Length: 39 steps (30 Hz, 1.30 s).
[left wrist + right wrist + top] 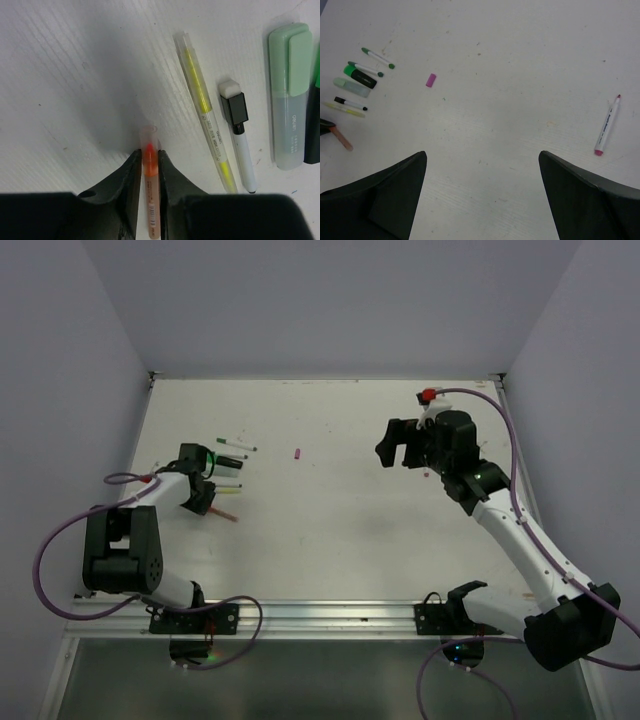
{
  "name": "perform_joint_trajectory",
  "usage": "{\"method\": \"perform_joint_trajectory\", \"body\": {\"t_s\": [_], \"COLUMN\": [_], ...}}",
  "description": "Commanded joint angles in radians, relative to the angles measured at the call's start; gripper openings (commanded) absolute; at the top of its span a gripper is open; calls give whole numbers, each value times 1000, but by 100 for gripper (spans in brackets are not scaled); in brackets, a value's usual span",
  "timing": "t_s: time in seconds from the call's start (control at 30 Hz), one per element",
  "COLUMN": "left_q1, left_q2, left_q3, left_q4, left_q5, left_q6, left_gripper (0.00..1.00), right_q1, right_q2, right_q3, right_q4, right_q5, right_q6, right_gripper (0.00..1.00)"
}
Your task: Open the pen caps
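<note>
In the left wrist view my left gripper [148,152] is shut on an orange pen [151,172] lying on the table. Both jaws press its sides just behind the clear cap [149,134], which pokes out past the fingertips. From above, this gripper [206,504] sits low at the near end of a row of pens, the orange pen [227,515] sticking out to its right. A loose pink cap [298,453] lies mid-table, also seen from the right wrist [431,80]. My right gripper [398,445] hangs open above bare table, holding nothing.
Beside the held pen lie a yellow highlighter [205,110], a white marker with a black cap [239,135], a pale green highlighter [290,95] and a dark one [314,125]. A white pen with pink ends [606,127] lies alone at the right.
</note>
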<state>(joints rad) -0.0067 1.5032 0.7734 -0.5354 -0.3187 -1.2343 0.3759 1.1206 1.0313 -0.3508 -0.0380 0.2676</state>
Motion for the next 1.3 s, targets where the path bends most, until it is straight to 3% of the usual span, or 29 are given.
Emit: {"method": "perform_joint_trajectory", "body": {"t_s": [0.0,0.1,0.27,0.53,0.67,0.9,1.27], "left_q1": [7,7,7,-18,-125,-294,-406], "left_q2": [-11,-47,-165,-435,-527,-517,-483], "left_q3": [-34,-52,-94,-203,-256,-269,-279], "left_q4": [5,-3,47,405,652,992,1189], "left_q5": [43,70,153,470,546,632,652], "left_q6": [62,98,194,309,311,318,318], "left_gripper": [20,16,0,0,0,0,0], "right_q1": [15,34,86,221,287,396,466], "right_q2": [-18,-16,2,39,50,103,205], "right_q3": [1,-5,-5,-82,-140,-123,-109], "right_q4": [22,36,49,163,292,380,513], "right_q5": [1,-39,-121,-269,-296,-273,-185], "right_q6": [-30,-42,-56,11,97,139,206], "right_gripper": [98,98,98,96,94,90,82]}}
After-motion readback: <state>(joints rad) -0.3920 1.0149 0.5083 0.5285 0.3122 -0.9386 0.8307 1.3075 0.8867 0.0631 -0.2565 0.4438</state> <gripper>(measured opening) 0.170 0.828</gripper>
